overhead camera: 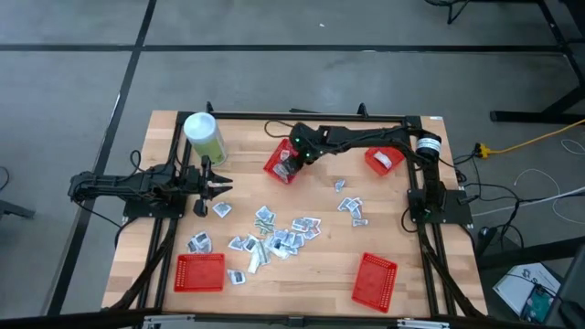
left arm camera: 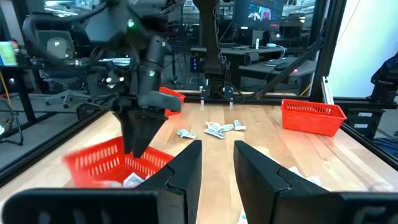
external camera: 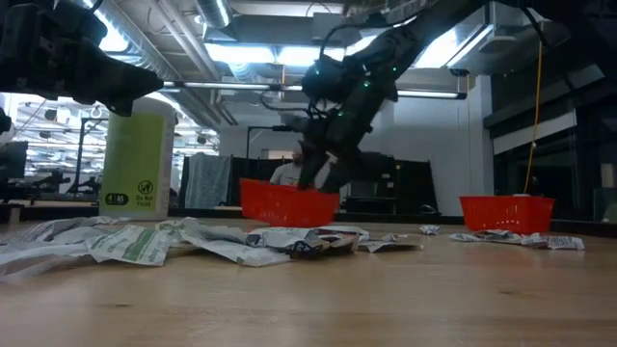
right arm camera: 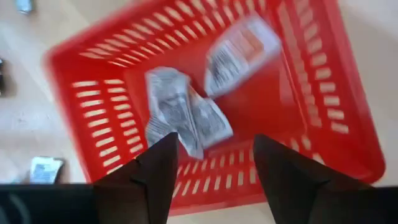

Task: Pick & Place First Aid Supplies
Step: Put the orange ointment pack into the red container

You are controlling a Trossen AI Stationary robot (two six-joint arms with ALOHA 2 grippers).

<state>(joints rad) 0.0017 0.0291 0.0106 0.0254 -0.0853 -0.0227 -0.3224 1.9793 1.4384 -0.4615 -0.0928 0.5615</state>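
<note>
while the right gripper (right arm camera: 213, 163) hangs half open and empty over the red mesh basket (right arm camera: 323, 87), two packets (right arm camera: 186, 118) lie inside; left gripper (left arm camera: 217, 165) waits open beside the canister (overhead camera: 205, 137).

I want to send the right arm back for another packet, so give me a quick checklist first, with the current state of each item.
1. Right end effector open, nothing held: ok.
2. Right end effector over the red basket: ok.
3. Packets lying inside that basket: ok.
4. Loose packets on the table left to pick: ok.
5. Left end effector open, parked by the green canister, apart from the right arm: ok.
6. Blurred packet settled in the basket: cannot tell.
</note>
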